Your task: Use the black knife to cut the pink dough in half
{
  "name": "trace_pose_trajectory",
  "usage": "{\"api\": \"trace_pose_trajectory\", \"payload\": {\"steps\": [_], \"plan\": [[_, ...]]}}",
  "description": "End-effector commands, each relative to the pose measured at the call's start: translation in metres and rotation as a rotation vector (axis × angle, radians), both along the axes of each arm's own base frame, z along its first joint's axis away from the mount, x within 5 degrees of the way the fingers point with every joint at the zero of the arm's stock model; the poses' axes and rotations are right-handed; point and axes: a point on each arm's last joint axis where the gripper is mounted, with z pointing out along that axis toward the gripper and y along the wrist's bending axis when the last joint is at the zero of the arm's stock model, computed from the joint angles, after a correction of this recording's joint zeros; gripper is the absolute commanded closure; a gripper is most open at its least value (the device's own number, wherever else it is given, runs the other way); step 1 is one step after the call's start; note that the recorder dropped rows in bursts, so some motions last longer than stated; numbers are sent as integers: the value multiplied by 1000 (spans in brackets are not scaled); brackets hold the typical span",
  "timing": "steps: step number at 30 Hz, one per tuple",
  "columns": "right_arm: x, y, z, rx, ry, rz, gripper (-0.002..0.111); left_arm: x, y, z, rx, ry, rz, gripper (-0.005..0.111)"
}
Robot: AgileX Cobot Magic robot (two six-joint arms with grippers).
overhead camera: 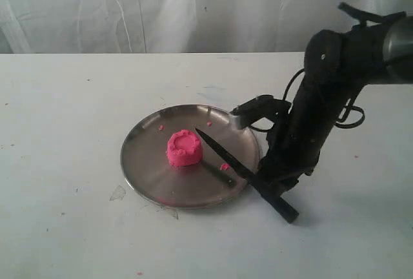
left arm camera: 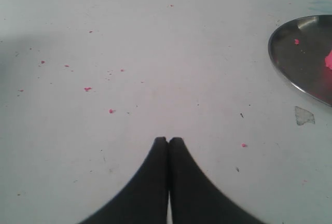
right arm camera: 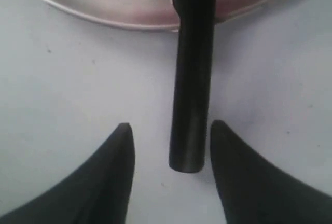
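Sitting in plate (overhead camera: pixel 139 163): pink dough (overhead camera: pixel 184 148)

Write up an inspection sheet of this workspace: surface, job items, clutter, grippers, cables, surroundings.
Surface: white table, scuffed, with small marks.
Job's things: pink dough sits whole on the round metal plate; black knife lies across the plate's rim, blade pointing toward the dough, handle out over the table.
Clutter: pink crumbs scattered on the table, a few on the plate; a small clear scrap beside the plate.
Grippers: right gripper open, fingers either side of the knife handle, not closed on it; left gripper shut, empty, over bare table.
Cables: black cable looped along the right arm.
Surroundings: white curtain behind the table.
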Motion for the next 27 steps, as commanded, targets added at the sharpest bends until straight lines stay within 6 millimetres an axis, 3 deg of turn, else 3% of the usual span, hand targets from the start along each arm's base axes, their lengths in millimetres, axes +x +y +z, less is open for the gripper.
{"api": "trace_pose_trajectory", "payload": {"steps": [1,5,10,13,16,17,20,27], "plan": [[-5,16,-2,-121,-108,39,64,0,0,0,-6,-7,-5,107],[-2,17,-1,-123,-135,-58,64,0,0,0,-6,-7,-5,107],[-2,7,17,-14,-92,-127,62,0,0,0,-6,-7,-5,107],[8,-13,29,144,-55,-175,61,0,0,0,-6,-7,-5,107],[19,-39,30,367,100,-205,61,0,0,0,-6,-7,-5,107],[20,-45,28,460,183,-192,61,0,0,0,-6,-7,-5,107],[37,-57,13,634,204,-254,61,0,0,0,-6,-7,-5,107],[41,-61,-19,625,244,-209,56,0,0,0,-6,-7,-5,107]]}}
